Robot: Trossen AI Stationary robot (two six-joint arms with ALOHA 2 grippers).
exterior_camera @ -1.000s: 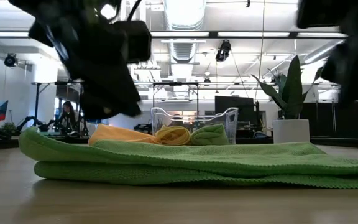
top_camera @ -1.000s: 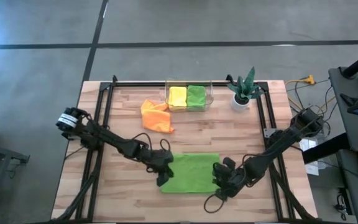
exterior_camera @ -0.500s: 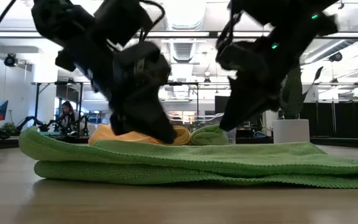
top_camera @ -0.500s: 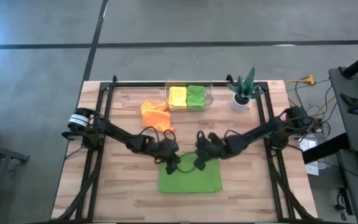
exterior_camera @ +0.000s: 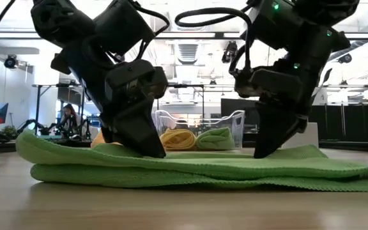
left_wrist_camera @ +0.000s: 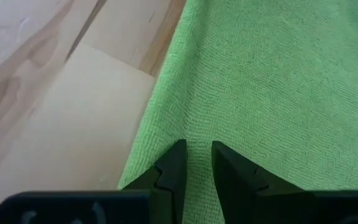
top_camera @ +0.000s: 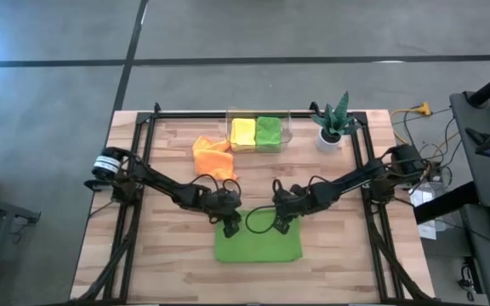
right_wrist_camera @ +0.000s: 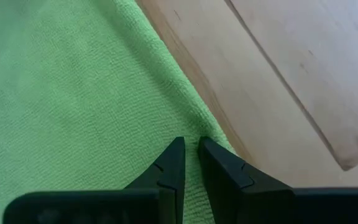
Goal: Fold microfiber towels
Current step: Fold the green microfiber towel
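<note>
A lime green towel (top_camera: 258, 246) lies folded in two layers (exterior_camera: 203, 174) at the table's near middle. My left gripper (top_camera: 230, 226) stands on it near its far left corner and its left edge (left_wrist_camera: 160, 112). My right gripper (top_camera: 279, 223) stands on it near its far right corner and its right edge (right_wrist_camera: 185, 99). Both point down, fingers almost together on the cloth. An orange towel (top_camera: 213, 157) lies crumpled farther back on the left. A yellow towel (top_camera: 243, 132) and a second green towel (top_camera: 269, 132) sit folded in a clear bin. My left gripper (left_wrist_camera: 197, 155) meets the towel's top surface (left_wrist_camera: 199, 134) just inside its left edge, from above, pointing down; how many layers it pinches, if any, I cannot tell. The towel lies flat on the table. My right gripper (right_wrist_camera: 191, 149) rests on the top surface (right_wrist_camera: 188, 127) just inside the right edge, from above. The towel lies flat there too.
The clear bin (top_camera: 286, 127) stands at the far middle, and a spiky plant in a white pot (top_camera: 332, 123) stands to its right. Black frame rails (top_camera: 139, 170) run along the table's left, right and far sides. Bare wood lies near the front edge (top_camera: 168, 272).
Both grippers have gone from the towel's near corners toward its far edge and toward each other, then come down onto the cloth. The towel has stayed folded on the table.
</note>
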